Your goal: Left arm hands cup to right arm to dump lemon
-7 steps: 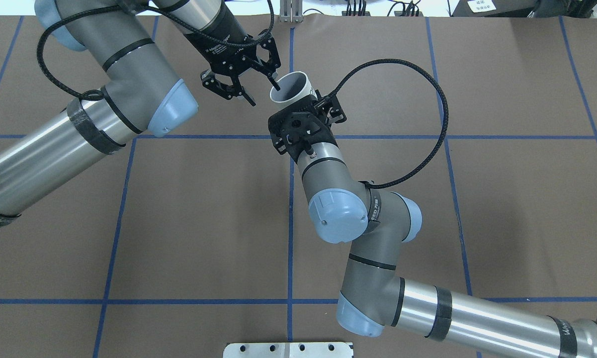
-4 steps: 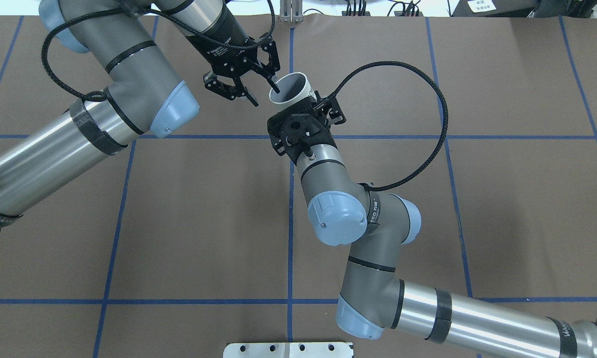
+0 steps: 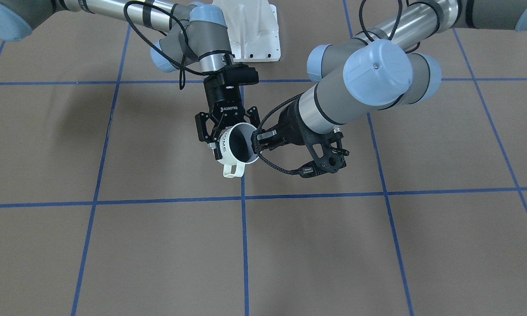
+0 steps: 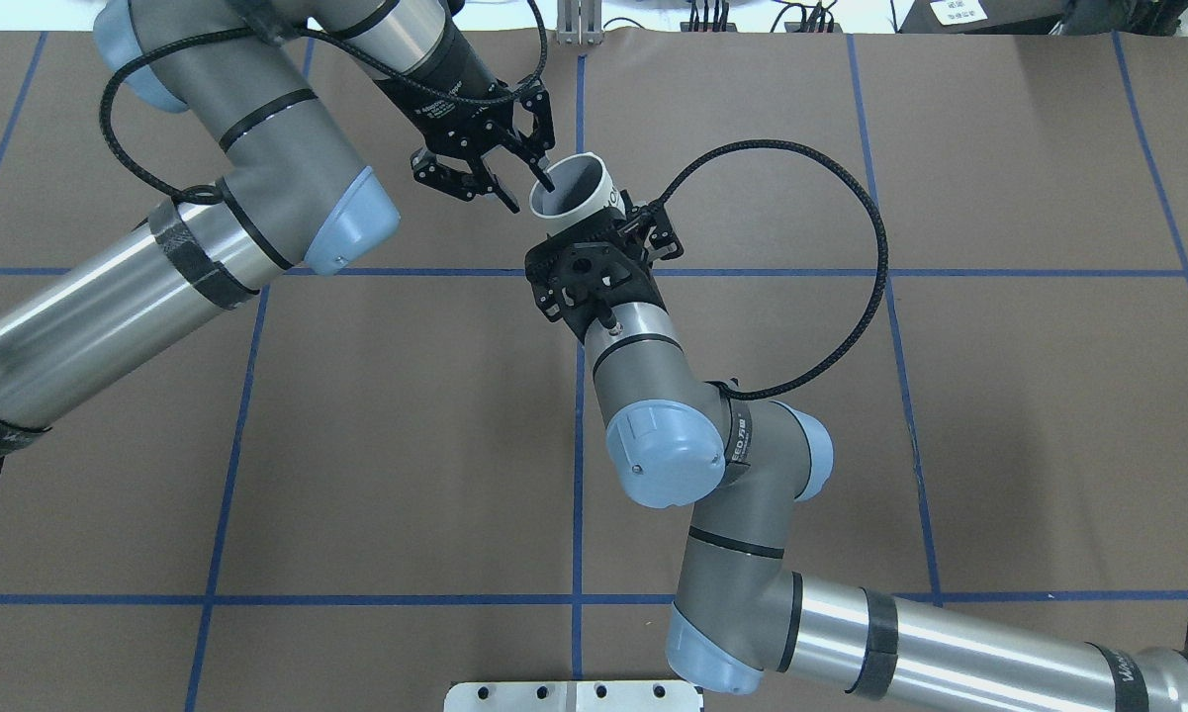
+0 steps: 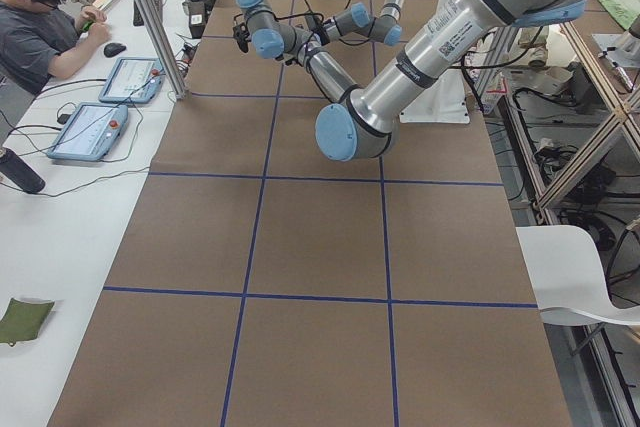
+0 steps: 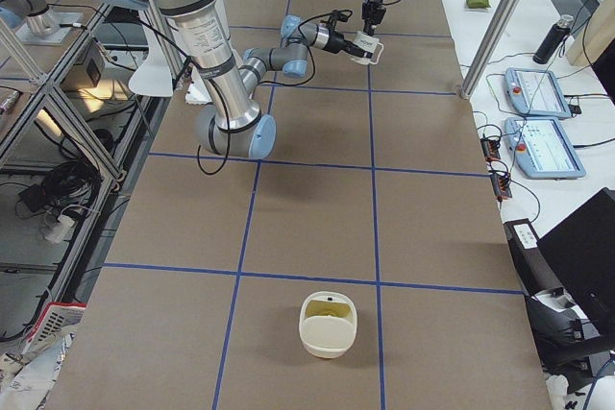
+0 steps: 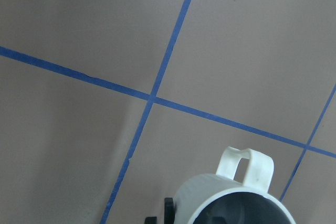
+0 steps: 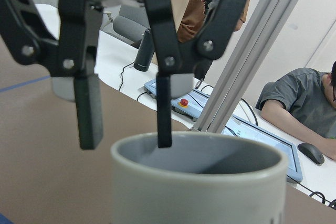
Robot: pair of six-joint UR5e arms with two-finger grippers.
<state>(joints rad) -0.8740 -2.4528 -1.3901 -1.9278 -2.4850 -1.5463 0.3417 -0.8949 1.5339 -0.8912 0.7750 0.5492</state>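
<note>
Straddling the white cup [image 8: 199,198], smooth, round-rimmed: left gripper [image 8: 127,144], slim black jaws.

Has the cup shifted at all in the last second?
Yes. In the overhead view the cup has shifted slightly left across the vertical blue tape line and slightly toward the view's bottom edge.
</note>
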